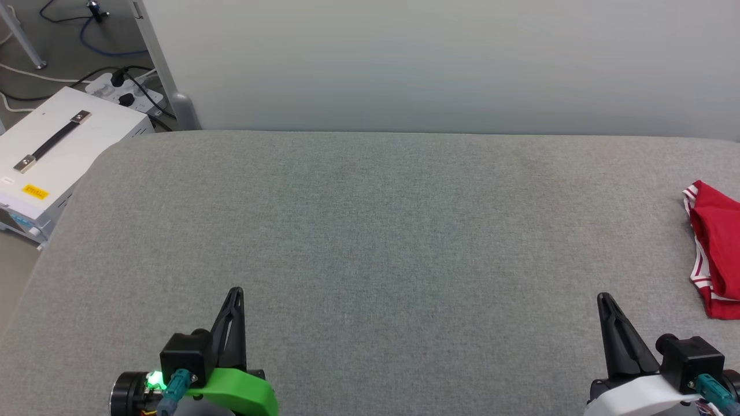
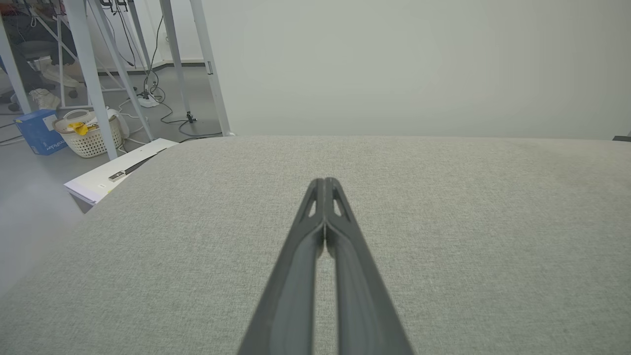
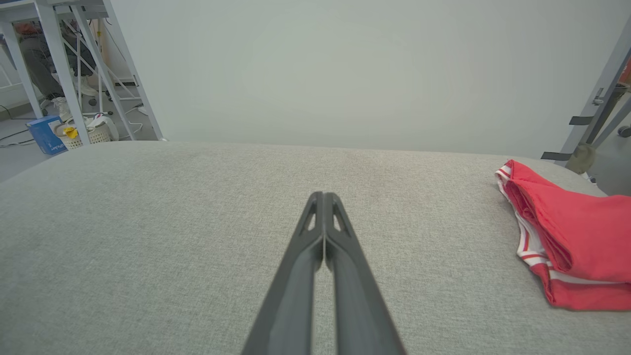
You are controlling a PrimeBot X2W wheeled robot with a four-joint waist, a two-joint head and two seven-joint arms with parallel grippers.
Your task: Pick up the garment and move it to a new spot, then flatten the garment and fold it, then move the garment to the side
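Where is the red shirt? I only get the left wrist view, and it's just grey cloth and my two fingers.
Observer: In the head view, the red shirt lies at the far right side of the grey fabric surface.
Operator: Is anything holding it?
Observer: No. The right gripper is apart from it, with its fingers pressed together and nothing between them.
Operator: Is it lying flat?
Observer: No. The right wrist view shows it folded in layers, with red-and-white striped trim along the edge facing the gripper.
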